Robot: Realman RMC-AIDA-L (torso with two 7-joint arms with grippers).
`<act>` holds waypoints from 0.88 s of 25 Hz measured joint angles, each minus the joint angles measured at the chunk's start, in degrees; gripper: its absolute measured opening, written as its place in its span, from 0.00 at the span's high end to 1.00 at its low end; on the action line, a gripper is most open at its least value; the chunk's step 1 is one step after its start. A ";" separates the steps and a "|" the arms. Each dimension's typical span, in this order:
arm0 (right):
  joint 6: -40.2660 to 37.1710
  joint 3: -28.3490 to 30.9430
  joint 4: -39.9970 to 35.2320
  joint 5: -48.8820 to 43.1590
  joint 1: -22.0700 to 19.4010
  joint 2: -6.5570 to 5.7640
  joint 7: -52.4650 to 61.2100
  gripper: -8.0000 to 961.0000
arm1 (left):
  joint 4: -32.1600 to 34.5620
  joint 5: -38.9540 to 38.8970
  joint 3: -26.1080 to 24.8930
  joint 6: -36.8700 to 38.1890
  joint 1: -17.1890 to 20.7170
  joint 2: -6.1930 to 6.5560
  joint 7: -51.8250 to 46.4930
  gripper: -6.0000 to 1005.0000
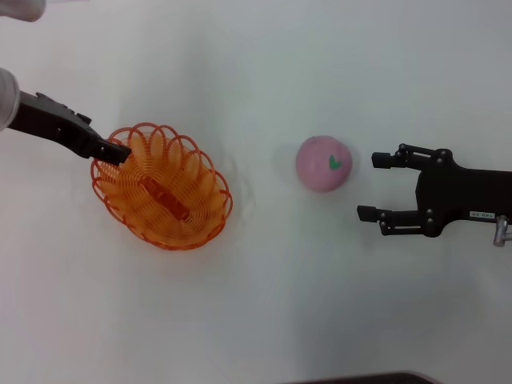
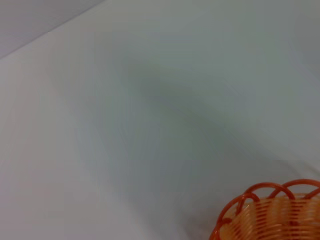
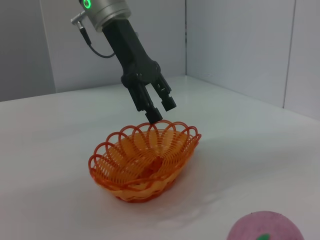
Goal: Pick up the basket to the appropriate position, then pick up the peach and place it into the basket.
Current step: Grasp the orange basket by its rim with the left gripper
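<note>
Head view: the left gripper sits at the basket's rim toward the table's left edge, and the right gripper, jaws apart, faces the peach mid-table; left wrist view shows only that rim; right wrist view shows the left jaws parted just above it, so they should straddle one loop before closing.

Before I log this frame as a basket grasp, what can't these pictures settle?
- Left gripper at the basket rim: head view shows its fingertip over the loops; right wrist view leaves contact unclear.
- Left wrist view: only a cut-off corner of basket, no fingers.
- Peach: cropped by the right wrist view's edge.
- Right gripper: open beside the peach, apart.
</note>
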 joint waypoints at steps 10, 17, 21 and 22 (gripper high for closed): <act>-0.06 0.00 0.02 -0.02 0.13 -0.08 0.00 0.08 | -4.84 2.49 1.40 -2.24 -3.43 -0.07 -0.14 0.16; -0.06 0.00 0.02 0.02 0.11 -0.02 0.00 0.08 | -5.15 2.82 2.14 -2.87 -3.73 -0.03 -0.64 0.16; -0.06 0.00 0.02 0.11 0.11 0.00 0.00 0.08 | -6.08 3.79 3.37 -3.53 -3.90 -0.09 -1.11 0.16; -0.06 0.00 0.02 0.10 0.11 0.00 0.00 0.08 | -6.49 3.85 3.88 -3.91 -3.97 -0.12 -1.38 0.18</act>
